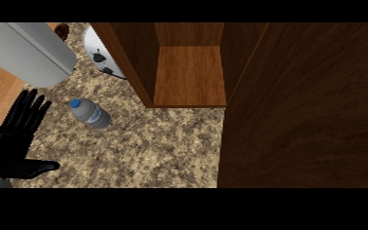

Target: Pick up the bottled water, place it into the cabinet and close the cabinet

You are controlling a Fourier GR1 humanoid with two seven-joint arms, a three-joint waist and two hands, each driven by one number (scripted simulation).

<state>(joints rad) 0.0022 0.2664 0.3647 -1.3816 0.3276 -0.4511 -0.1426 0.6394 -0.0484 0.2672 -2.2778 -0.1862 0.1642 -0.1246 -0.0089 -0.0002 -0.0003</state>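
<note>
The bottled water (90,113), a small clear bottle with a blue cap, stands upright on the speckled counter (158,146), left of the cabinet. The wooden cabinet (188,73) stands open, its inner shelf bare. Its door (298,112) swings out toward me and fills the right side of the head view. My left hand (20,134) rests open at the left edge, fingers straight and pointing up, a short way left of the bottle and not touching it. My right hand does not show.
A grey object (32,53) slants across the top left corner. Behind the cabinet's left wall a round white and grey appliance (101,56) sits on the counter. A strip of wooden floor (9,90) shows at the far left.
</note>
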